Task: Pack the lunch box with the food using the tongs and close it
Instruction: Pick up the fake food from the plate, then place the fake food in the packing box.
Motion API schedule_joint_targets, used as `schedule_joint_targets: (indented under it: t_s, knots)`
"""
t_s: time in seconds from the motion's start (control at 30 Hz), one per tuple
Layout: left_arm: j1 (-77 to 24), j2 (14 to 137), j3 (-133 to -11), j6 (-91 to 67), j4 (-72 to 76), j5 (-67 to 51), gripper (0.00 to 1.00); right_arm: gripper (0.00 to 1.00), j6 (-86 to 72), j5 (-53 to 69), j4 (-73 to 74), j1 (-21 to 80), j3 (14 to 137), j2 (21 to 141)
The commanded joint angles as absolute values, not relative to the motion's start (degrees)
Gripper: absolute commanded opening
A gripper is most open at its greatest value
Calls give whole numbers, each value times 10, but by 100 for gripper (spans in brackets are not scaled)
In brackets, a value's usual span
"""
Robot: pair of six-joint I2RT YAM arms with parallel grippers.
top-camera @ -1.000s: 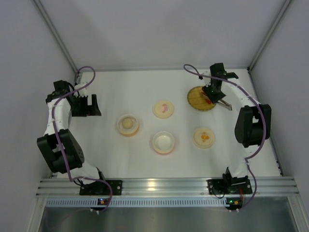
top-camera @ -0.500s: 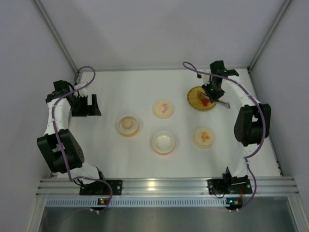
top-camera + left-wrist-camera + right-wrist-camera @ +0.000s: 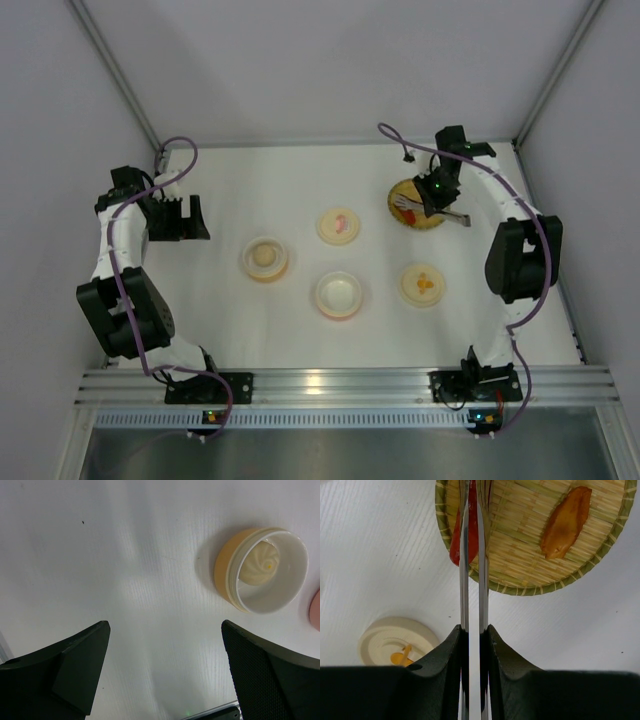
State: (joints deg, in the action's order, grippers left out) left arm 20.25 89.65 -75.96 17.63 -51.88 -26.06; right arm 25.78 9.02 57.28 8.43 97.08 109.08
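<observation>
Two slim silver arms of the tongs (image 3: 472,580) stand pinched almost together, only a thin gap between them. A glossy red sausage piece (image 3: 456,547) is caught in that gap, part of it bulging out to one side; the tong tips run out of the wrist view. The right gripper (image 3: 474,632) is clamped on the tongs low on their arms, its dark fingers (image 3: 452,640) pressing from both sides.

The sausage piece hangs over the near rim of the round woven plate (image 3: 520,540), and whether it touches the weave cannot be told. A second, orange-brown piece (image 3: 566,522) lies flat on the plate, apart from the tongs.

Just beside the plate on the white table (image 3: 380,555) sits a cream lid (image 3: 395,642) with an orange mark.

Across the table, the left gripper (image 3: 165,645) hangs with its jaws spread wide and nothing in them. Near it is an orange cup (image 3: 222,570) holding the cream ball (image 3: 260,562).

Pale grey walls (image 3: 300,60) close in the table, and an aluminium rail (image 3: 330,385) runs along the near edge.
</observation>
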Motion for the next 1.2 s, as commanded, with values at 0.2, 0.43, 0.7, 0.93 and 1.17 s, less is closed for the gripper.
schedule_joint_targets:
  t_s: [0.2,0.43,0.7,0.93,1.17]
  knots:
    - [205,899,-773,177,-519,-267,98,0,259,110,553,79,973,1058]
    - [204,898,-773,174,-519,-272,98,0,256,136,575,79,989,1006]
    - [205,896,-773,172,-518,-277,98,0,236,236,602,98,969,938]
    - [205,896,-773,167,-521,-281,98,0,217,315,513,198,817,855]
    - [205,889,-775,173,-525,-278,98,0,198,360,419,249,700,810]
